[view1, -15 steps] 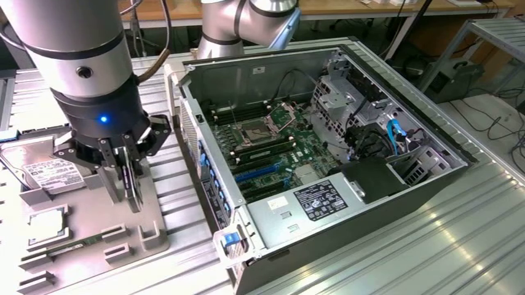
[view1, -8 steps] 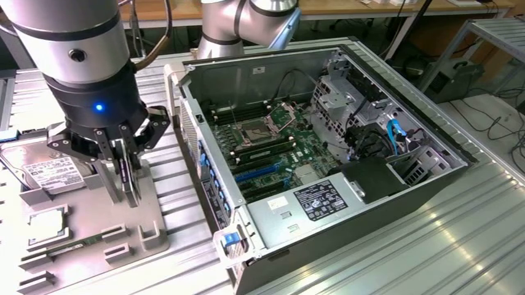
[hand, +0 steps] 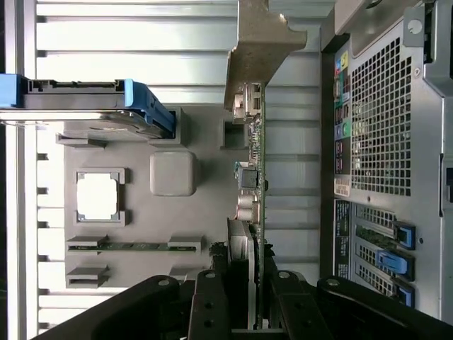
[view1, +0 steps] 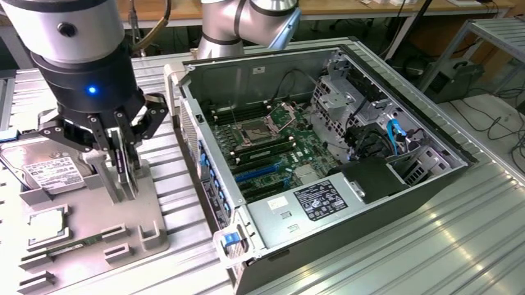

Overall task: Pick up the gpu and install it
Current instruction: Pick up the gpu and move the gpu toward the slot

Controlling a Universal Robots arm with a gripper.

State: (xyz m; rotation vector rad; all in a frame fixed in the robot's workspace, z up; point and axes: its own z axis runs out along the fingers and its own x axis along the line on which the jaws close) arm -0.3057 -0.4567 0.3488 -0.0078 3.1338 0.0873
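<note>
Black fingers (hand: 212, 297) of the end effector (hand: 249, 283) sit closest to my wrist camera. They press from both sides onto the upper edge of the graphics card (hand: 257, 177), so I read the end effector as clamped on the card. The card stands on its edge along the side of the grey holder tray (hand: 141, 234) that faces the open computer case (hand: 382, 106). Its pale metal bracket (hand: 258, 42) juts out at the end away from the fingers. I cannot tell whether its lower edge is seated in the tray's slot or just clear of it. I judge the card light and stiff but fragile: it is a thin board with small parts and connectors along it, and it would not forgive twisting or a squeeze on the components. Holding the board edge near one end, away from the bracket, seems sensible to me, though an off-centre hold may let the long end tip. From the exterior view, the arm (view1: 74, 37) hangs straight down over the tray at that view's left, wrist vertical, fingers pointing at the worktop (view1: 426, 246), with the case just beside it.
</note>
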